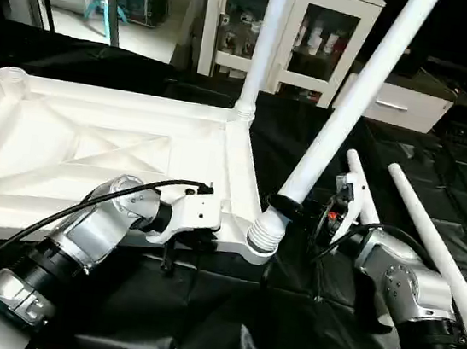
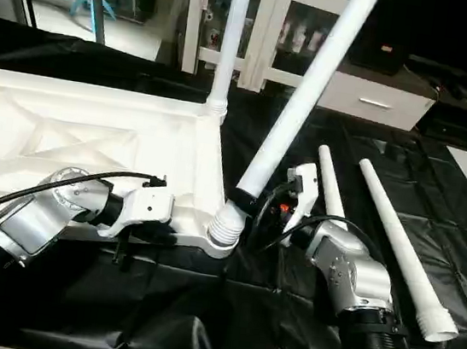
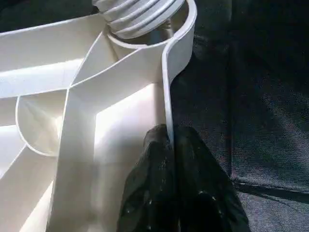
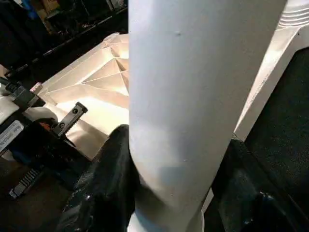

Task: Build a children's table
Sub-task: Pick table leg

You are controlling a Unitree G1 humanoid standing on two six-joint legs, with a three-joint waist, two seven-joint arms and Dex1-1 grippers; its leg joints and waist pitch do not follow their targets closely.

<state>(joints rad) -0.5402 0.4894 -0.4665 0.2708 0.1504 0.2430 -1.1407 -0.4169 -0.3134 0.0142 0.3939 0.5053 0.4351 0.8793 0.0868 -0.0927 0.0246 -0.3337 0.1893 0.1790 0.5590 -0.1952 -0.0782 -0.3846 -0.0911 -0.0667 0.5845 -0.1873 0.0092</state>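
The children's table top (image 1: 91, 147) lies upside down on the black cloth, its ribbed underside facing up. One white leg (image 1: 268, 33) stands upright in the far right corner socket. A second leg (image 1: 356, 96) leans to the right, its threaded end (image 1: 264, 233) in the near right corner socket. My right gripper (image 1: 285, 205) is shut around this leg just above the thread, a black finger (image 4: 111, 164) on each side. My left gripper (image 3: 170, 133) is shut on the top's thin near rim, close to that socket. Two more legs (image 1: 431, 244) lie on the cloth at the right.
Black cloth (image 1: 196, 325) covers the work surface. A white glass-door cabinet (image 1: 236, 20) and a low white drawer unit (image 1: 398, 101) stand behind. A black cable (image 1: 65, 208) runs along my left forearm.
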